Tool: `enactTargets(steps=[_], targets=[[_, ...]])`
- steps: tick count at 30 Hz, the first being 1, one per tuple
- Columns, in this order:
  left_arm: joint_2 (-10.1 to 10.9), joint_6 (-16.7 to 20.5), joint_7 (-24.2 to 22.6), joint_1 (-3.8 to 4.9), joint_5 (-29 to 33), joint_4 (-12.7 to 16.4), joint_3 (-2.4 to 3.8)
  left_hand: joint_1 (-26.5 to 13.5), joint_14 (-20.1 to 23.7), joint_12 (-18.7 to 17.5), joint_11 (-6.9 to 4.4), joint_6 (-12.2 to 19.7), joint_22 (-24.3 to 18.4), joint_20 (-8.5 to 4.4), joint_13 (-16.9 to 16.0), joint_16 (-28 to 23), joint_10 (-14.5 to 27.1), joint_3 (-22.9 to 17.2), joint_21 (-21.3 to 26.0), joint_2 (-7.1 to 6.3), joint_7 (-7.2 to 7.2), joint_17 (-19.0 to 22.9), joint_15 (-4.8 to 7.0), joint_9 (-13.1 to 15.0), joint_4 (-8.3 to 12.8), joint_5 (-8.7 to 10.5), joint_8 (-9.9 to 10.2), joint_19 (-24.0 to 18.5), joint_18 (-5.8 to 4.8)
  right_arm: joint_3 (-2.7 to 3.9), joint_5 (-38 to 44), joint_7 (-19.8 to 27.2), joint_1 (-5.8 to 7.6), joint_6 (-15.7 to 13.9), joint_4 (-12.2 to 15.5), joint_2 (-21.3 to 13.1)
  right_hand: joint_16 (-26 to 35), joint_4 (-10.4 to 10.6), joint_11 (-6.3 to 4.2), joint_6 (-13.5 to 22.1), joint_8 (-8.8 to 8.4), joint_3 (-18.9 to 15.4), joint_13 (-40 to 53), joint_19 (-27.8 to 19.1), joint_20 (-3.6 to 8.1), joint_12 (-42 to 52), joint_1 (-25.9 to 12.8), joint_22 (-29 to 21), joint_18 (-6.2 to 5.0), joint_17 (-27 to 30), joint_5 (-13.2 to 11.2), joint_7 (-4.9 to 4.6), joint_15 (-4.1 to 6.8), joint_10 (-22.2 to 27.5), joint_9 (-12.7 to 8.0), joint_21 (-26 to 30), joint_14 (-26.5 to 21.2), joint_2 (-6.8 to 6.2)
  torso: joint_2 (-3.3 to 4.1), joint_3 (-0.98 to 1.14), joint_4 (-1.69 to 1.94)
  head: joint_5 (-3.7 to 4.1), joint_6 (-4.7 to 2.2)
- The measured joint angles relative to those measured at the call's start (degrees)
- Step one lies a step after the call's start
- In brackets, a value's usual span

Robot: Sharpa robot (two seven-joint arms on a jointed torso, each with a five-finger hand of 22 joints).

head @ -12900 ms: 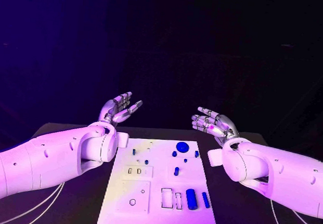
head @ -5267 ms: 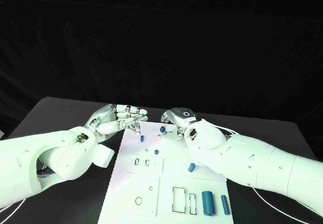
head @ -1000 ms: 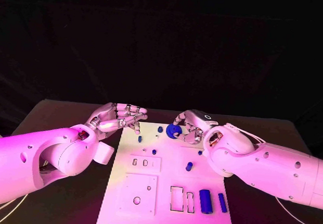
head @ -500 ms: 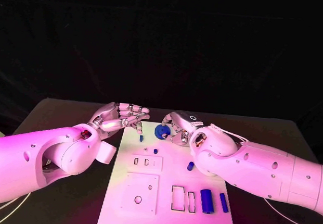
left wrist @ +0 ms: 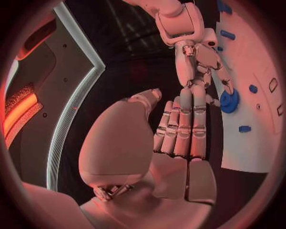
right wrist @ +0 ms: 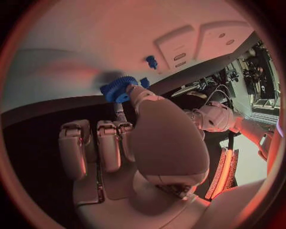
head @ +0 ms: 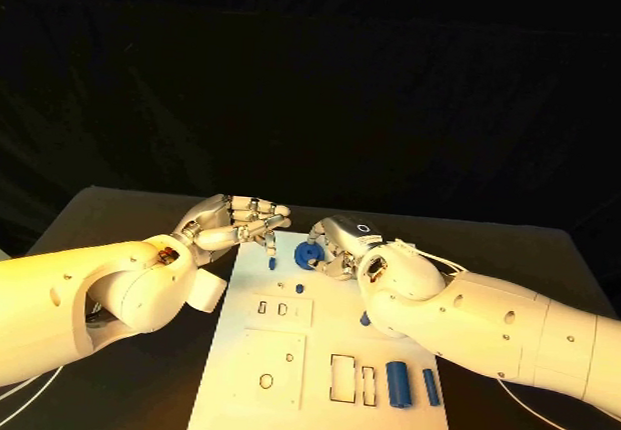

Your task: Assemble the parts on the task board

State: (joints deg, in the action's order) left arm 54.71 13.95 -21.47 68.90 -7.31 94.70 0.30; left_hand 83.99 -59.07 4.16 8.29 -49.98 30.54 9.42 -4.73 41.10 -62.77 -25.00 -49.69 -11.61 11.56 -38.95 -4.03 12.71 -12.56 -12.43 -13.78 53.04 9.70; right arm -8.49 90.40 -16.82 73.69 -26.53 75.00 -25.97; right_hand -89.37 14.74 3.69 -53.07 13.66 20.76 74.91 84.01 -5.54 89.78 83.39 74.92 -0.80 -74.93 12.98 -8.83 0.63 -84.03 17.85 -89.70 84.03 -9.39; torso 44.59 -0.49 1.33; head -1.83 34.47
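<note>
Your black table point(head: 108, 219) sits before a dark backdrop, with the white task board point(head: 320, 376) running down its middle. Nearest you on the board lie two blue cylinders point(head: 398, 384) side by side, just right of two narrow rectangular slots point(head: 343, 377); left of those is a square raised plate point(head: 272, 368) with an oval hole. Further up is a smaller plate with two slots point(head: 280, 311), then a small blue peg point(head: 301, 286).

At the board's far end, your right hand point(head: 344, 250) pinches a blue gear point(head: 309, 255) between thumb and a finger. The head view shows the gear low over the board's far end; whether it touches the surface you cannot tell from there. The right wrist view gives what the head view cannot: the gear's toothed rim point(right wrist: 119, 88) and the other fingers point(right wrist: 98, 143) of that hand curled in, off the part.

Your left hand point(head: 237, 225) hangs at the board's far left corner, fingers curled loosely and holding nothing (its wrist view shows them straight and side by side point(left wrist: 181, 129), with the gear point(left wrist: 229, 101) just beyond).

No readable writing appears on any part.
</note>
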Motion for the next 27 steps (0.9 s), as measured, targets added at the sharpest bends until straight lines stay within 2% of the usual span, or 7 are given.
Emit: enactTargets(steps=[20,21,27], targets=[[-0.15,-0.10,0.14,0.01,0.00,-0.14,0.00,0.00,0.00,0.00,0.00,0.00,-0.01,0.00,0.01,-0.01,0.00,0.00,0.01,0.00,0.00,0.00,0.00,-0.01,0.00,0.00,0.00,0.00,0.00,-0.06,1.03,0.22,-0.55,1.00,-2.25,2.04,0.00,-0.21,0.00,-0.15,0.11,0.21,0.00,0.00,0.00,0.00,-0.23,-0.01,-0.01,0.01,-0.24,0.00,0.00,0.00,0.03,0.00,0.00,-0.24,-0.03,0.07,-0.04,-0.32,0.21],[-0.15,-0.11,0.14,0.01,0.00,-0.14,0.00,0.00,0.00,0.00,0.00,0.00,-0.01,0.00,0.01,-0.01,0.00,0.00,0.01,0.00,0.00,0.00,0.00,-0.01,0.00,0.00,0.00,0.00,0.00,-0.06,1.07,0.22,-0.56,1.06,-2.42,2.15,0.00,-0.20,0.00,-0.19,0.11,0.24,0.00,0.00,0.00,0.00,-0.68,-0.01,-0.01,0.01,-0.28,0.04,-0.01,0.00,0.04,0.00,0.00,-0.68,-0.03,0.07,-0.06,-0.32,0.21],[-0.15,-0.14,0.18,0.01,0.00,-0.14,0.00,0.00,0.00,0.00,0.00,0.00,-0.01,0.00,0.01,-0.01,0.00,0.00,0.01,0.00,0.00,0.00,0.00,-0.02,0.00,0.00,0.00,0.00,0.00,-0.08,1.14,0.37,-0.59,1.46,-3.24,2.61,0.00,-0.22,0.00,-0.42,-0.28,0.85,0.00,0.00,0.00,0.00,-1.10,-0.01,-0.01,0.01,-1.16,0.07,-0.01,0.00,0.11,0.00,0.00,-1.10,-0.03,0.06,-0.07,-0.37,0.13]])
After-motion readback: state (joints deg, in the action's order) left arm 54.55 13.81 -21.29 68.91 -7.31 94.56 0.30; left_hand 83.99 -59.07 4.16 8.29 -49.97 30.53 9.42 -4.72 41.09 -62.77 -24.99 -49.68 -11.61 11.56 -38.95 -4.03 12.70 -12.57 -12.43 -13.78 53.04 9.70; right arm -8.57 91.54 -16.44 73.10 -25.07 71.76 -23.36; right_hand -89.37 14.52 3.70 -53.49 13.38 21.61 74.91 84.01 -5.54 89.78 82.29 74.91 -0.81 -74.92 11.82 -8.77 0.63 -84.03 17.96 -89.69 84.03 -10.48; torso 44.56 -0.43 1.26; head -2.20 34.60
